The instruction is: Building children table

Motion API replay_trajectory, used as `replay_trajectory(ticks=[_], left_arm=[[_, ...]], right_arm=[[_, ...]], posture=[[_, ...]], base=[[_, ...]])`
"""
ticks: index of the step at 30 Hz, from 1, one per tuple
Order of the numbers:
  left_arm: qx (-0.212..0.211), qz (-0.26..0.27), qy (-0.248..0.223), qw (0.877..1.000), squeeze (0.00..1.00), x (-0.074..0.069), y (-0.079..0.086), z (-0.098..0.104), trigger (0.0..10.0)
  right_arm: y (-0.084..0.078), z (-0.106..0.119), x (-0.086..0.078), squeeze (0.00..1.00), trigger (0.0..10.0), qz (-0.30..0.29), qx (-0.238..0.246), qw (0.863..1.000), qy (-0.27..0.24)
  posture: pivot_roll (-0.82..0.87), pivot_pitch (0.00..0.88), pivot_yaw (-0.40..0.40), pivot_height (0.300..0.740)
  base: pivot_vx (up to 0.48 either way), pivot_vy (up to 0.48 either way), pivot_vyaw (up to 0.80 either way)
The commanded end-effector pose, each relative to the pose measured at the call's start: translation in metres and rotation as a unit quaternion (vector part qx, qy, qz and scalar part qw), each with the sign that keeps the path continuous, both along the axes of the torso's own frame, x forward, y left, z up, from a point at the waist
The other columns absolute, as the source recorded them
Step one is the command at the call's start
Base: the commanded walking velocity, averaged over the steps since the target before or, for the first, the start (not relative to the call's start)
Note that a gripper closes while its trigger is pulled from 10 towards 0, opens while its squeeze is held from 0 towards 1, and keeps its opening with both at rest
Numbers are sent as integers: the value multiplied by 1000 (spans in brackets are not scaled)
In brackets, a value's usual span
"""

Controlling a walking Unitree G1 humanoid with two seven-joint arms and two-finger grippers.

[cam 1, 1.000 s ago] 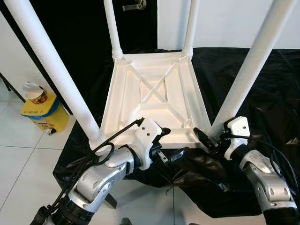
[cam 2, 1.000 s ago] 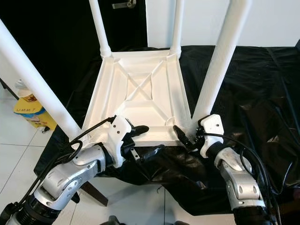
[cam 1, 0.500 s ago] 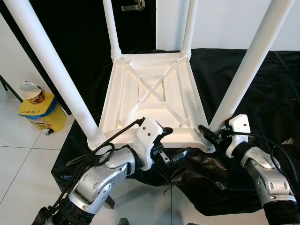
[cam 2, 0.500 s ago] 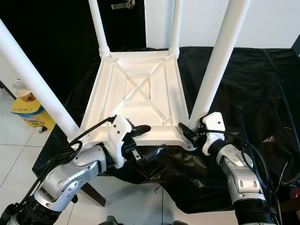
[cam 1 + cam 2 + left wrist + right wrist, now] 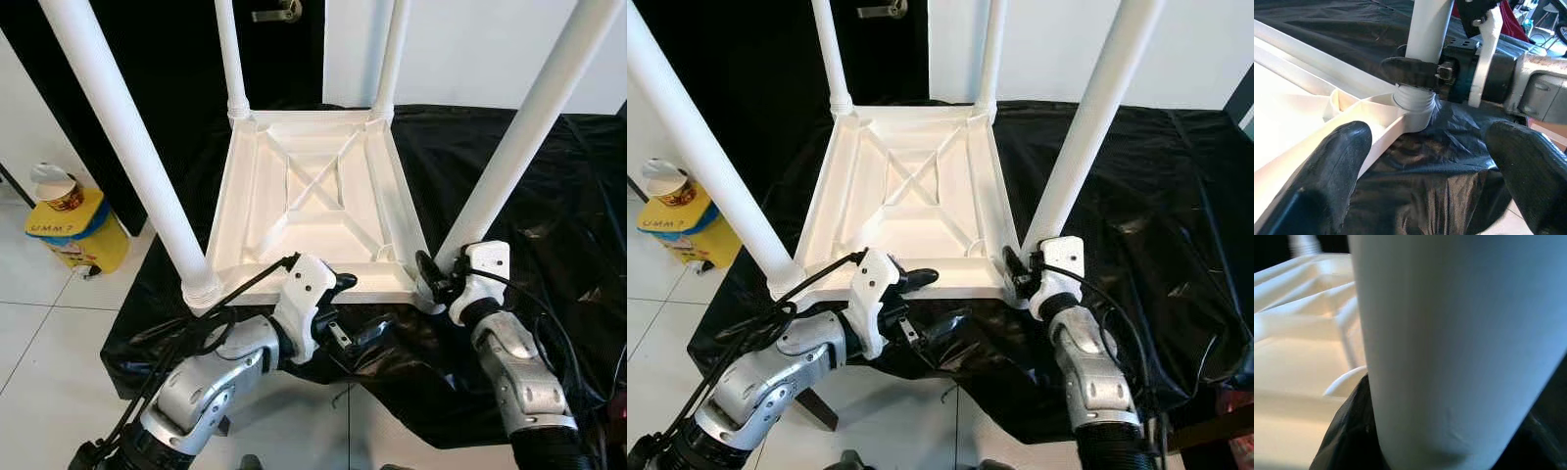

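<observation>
The right gripper point(image 5: 429, 276) is clamped around the base of the near right leg point(image 5: 524, 132) of the white children's table point(image 5: 313, 201), just above the corner socket. The left wrist view makes this plain: one black finger point(image 5: 1410, 71) wraps the front of the leg right above its threaded collar. The right wrist view is too close for that and gives the leg point(image 5: 1459, 347) as a broad pale column, with the ribbed underside of the tabletop beside it.

The left gripper point(image 5: 361, 308) has its fingers spread apart at the near edge of the tabletop, one finger point(image 5: 343, 283) over the white rim and the other lower, in front of the black sheet point(image 5: 549, 196). Whether either touches the rim cannot be told.

The table lies upside down on the black sheet, its four legs pointing upward. The head views also show a yellow bin point(image 5: 73, 235) standing on the white tiled floor point(image 5: 39, 343) to the robot's left.
</observation>
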State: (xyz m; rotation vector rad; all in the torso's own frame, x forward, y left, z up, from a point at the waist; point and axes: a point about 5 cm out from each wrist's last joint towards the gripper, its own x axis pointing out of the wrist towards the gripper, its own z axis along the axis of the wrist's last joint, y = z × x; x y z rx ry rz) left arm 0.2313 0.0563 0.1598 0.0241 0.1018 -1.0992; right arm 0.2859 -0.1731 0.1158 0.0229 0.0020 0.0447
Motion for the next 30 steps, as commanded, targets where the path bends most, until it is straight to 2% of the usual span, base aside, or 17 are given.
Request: replay_trajectory(ticks=[1, 3, 6, 7, 10, 27, 28, 29, 30], left_arm=[[-3, -28, -9, 1000, 0, -1, -1, 3, 10000], [-3, -27, -10, 1000, 0, -1, -1, 3, 10000], [-3, -26, -11, 1000, 0, 0, -2, 4, 10000], [-3, -26, -11, 1000, 0, 0, -2, 4, 10000], [-6, -23, -13, 1000, 0, 0, -3, 5, 10000], [-4, -22, -15, 1000, 0, 1, -1, 6, 10000], [-4, -23, -16, 1000, 0, 1, -1, 6, 10000], [-4, -23, -16, 1000, 0, 1, -1, 6, 10000], [-4, -24, -16, 1000, 0, 1, -1, 6, 10000]], right_arm=[[-2, -16, -2, 0, 10000, -61, 12, 997, 49], [3, -19, -4, 0, 10000, -102, 26, 993, 56], [11, -21, -5, 0, 10000, -129, 37, 989, 64], [11, -21, -5, 0, 10000, -129, 37, 989, 64], [32, -19, -4, 0, 10000, -116, 57, 990, 63], [41, -13, -4, 0, 10000, -112, 61, 990, 57], [41, -11, -3, 737, 10000, -110, 58, 991, 49], [41, -11, -3, 737, 10000, -110, 58, 991, 49], [42, -9, -3, 1000, 10000, -106, 56, 992, 40]], posture=[[82, 45, -29, 740], [82, 46, -30, 740], [85, 45, -29, 740], [85, 45, -29, 740], [90, 46, -26, 740], [90, 38, -21, 740], [88, 34, -20, 740], [88, 34, -20, 740], [86, 33, -19, 740]], base=[[0, 0, 0], [0, 0, 0], [0, 0, 0], [0, 0, 0], [0, 0, 0], [0, 0, 0], [0, 0, 0], [0, 0, 0], [0, 0, 0]])
